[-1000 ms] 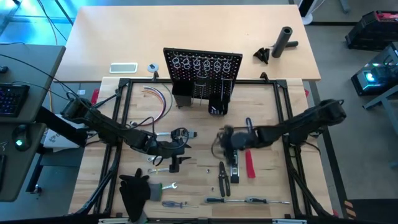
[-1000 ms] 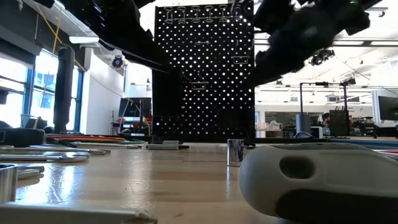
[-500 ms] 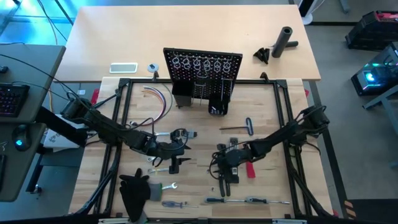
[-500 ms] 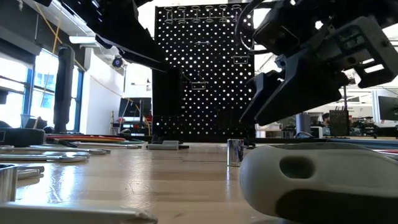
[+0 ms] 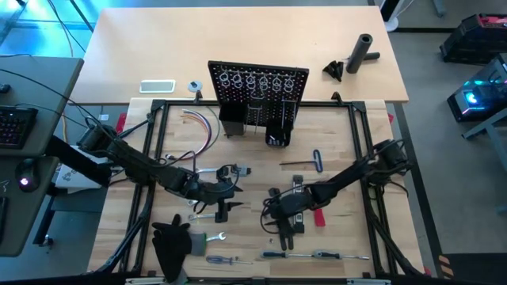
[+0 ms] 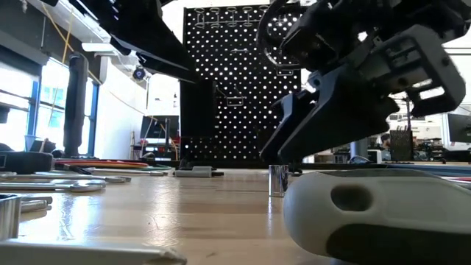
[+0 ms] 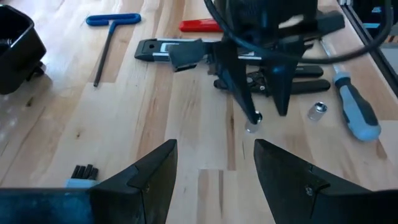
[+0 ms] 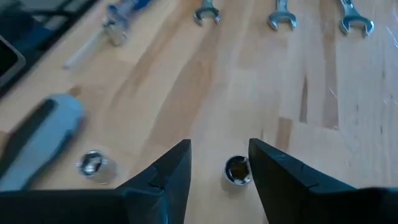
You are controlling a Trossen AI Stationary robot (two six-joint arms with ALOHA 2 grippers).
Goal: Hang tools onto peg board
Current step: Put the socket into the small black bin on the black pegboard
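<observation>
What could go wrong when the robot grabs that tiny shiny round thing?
1. The small silver socket sits off-centre between the right gripper's open fingers, so one finger might knock it away.
2. If it tips over, it could roll toward the second socket.
The left gripper waits open nearby.

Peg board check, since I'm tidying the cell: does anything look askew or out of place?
The peg board stands upright and nothing looks damaged. Many tools lie loose on the table, and the right gripper hangs open around a small silver socket.
</observation>
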